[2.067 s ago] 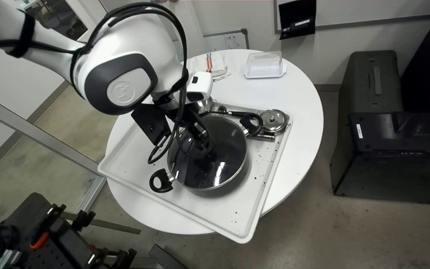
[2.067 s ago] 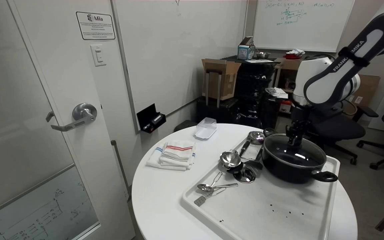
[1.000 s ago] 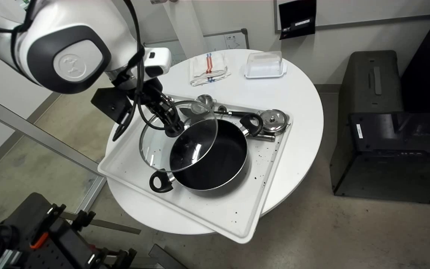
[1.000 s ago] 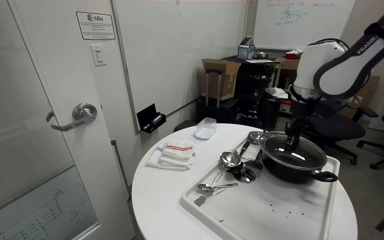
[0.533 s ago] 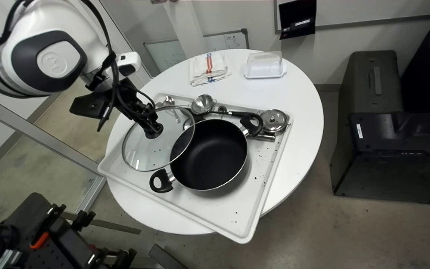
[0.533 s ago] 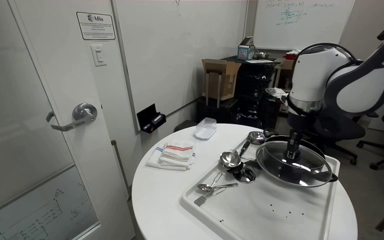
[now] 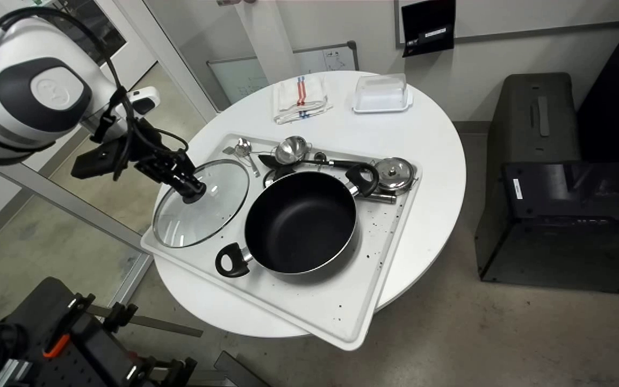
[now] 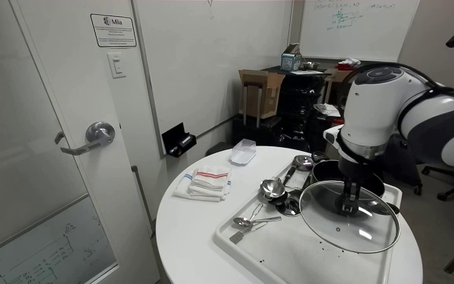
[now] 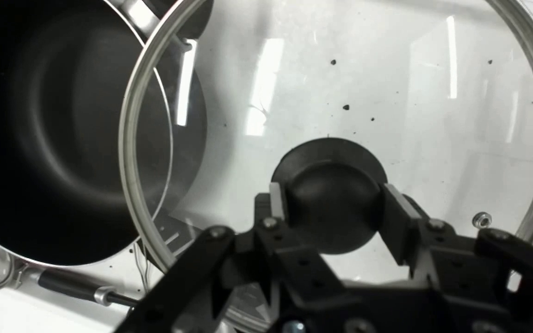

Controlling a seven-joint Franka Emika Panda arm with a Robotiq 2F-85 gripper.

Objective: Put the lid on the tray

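The see-through glass lid (image 7: 218,204) hangs over the white tray (image 7: 309,306), beside the black two-handled pot (image 7: 301,223). My gripper (image 7: 194,194) is shut on the lid's dark knob. In the wrist view the gripper (image 9: 333,199) has a finger on each side of the knob, and the lid (image 9: 331,150) partly overlaps the uncovered pot (image 9: 63,138). In an exterior view the lid (image 8: 329,227) hangs in front of the pot (image 8: 325,169), over the tray (image 8: 298,252), with the gripper (image 8: 349,205) above it. The exact gap between lid and tray cannot be told.
Along one tray side lie a metal strainer (image 7: 291,150), a small metal lid (image 7: 394,173), and small utensils (image 8: 250,223). Folded towels (image 7: 301,99) and a clear-covered box (image 7: 382,94) stand on the round white table (image 7: 427,140). A pot handle (image 7: 231,260) juts out near the lid.
The lid was on the pot. My gripper has lifted it off and carried it sideways, away from the pot and over the tray beside it. The pot has stayed in place.
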